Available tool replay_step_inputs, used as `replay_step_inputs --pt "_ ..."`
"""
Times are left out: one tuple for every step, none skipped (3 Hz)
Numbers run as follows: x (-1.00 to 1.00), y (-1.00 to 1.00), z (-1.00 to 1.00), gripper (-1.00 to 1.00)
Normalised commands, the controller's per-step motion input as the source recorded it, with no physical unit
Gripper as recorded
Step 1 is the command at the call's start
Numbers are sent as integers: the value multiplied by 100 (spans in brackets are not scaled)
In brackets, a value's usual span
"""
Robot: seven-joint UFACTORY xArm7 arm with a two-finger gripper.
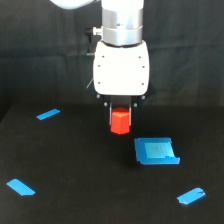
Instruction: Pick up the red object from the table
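The red object (120, 122) is a small red-orange faceted block held between the fingers of my gripper (120, 118). The gripper hangs straight down from the white arm body in the middle of the exterior view and is shut on the block. The block's lower end hangs free below the fingertips, and it appears lifted a little above the black table (75, 165). The fingers themselves are visible below the white housing, on either side of the block.
A flat blue square lies on the table just right of and in front of the block. Blue tape strips lie at the far left (48, 114), near left (20, 187) and near right (191, 196). A black curtain hangs behind.
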Motion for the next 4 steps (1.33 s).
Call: replay_step_inputs --pt "1 -5 12 -100" --pt "10 7 16 -100" --pt "10 7 9 -100" --pt "1 -1 18 -92"
